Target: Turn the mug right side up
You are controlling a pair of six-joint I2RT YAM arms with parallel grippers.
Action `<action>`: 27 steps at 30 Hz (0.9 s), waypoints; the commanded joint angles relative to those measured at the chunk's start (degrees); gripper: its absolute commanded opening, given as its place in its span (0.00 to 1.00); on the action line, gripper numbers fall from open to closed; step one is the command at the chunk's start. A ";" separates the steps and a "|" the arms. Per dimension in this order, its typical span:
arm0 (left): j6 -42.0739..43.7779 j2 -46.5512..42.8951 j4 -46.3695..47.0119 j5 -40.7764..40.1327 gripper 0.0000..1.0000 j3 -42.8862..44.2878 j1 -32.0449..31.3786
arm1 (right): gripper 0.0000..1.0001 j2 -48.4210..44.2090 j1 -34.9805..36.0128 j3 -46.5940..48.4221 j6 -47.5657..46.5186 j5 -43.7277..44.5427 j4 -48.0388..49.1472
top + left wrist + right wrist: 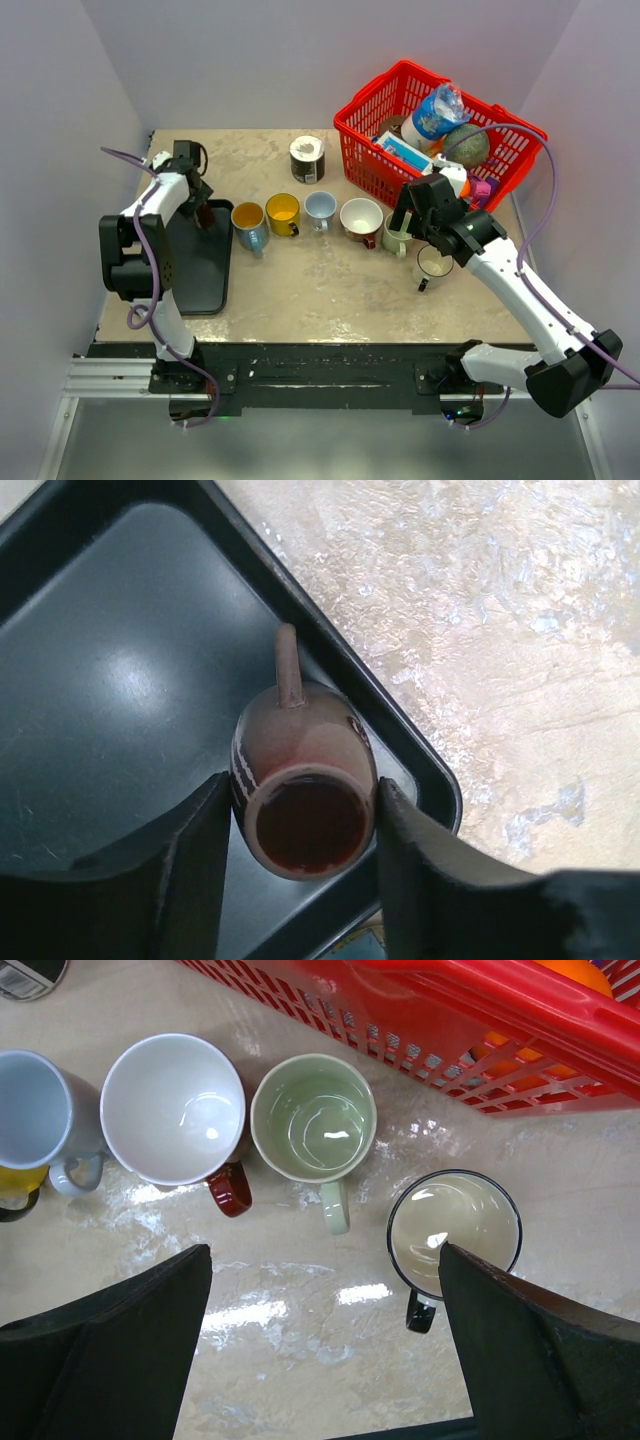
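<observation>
Table (330,290), beige; dark tray (205,270) at left. Mug (300,750), brown, on the tray by its corner, seemingly upside down. Left claw (302,805) clamped across it, ready for righting. Right claw (322,1255) apart, idle over upright cups (313,1117).

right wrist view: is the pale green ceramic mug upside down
No, the pale green ceramic mug stands with its open mouth facing up, its glossy inside showing.

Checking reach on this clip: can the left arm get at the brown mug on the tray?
Likely yes: the left fingers sit against both sides of the brown mug, nothing between.
</observation>
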 commanded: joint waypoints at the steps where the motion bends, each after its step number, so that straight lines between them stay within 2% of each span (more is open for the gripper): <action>1: 0.51 -3.04 2.10 0.53 0.24 -1.18 0.42 | 0.98 -1.83 -0.23 0.82 -0.24 2.71 0.33; 4: 1.92 -5.94 2.98 2.98 0.00 -3.03 0.50 | 0.98 -2.27 -0.23 0.82 -0.41 2.18 0.85; 7: 3.76 -9.28 3.94 6.93 0.00 -5.57 0.50 | 0.98 -1.92 -0.14 1.52 -0.50 0.87 1.47; 12: 8.41 -16.66 5.00 18.01 0.00 -9.27 0.24 | 0.98 -0.34 -0.23 2.31 -1.29 -3.69 4.01; 19: 12.73 -32.72 3.94 24.43 0.00 -13.40 0.24 | 0.98 3.18 -0.14 3.28 -5.94 -17.66 14.38; 22: 14.05 -38.26 7.71 32.24 0.00 -14.63 0.24 | 0.99 4.06 -0.14 3.89 -7.44 -26.27 20.00; 27: 13.79 -44.52 24.05 52.54 0.00 -20.07 -0.20 | 0.99 6.43 -0.14 5.38 -7.54 -39.97 31.41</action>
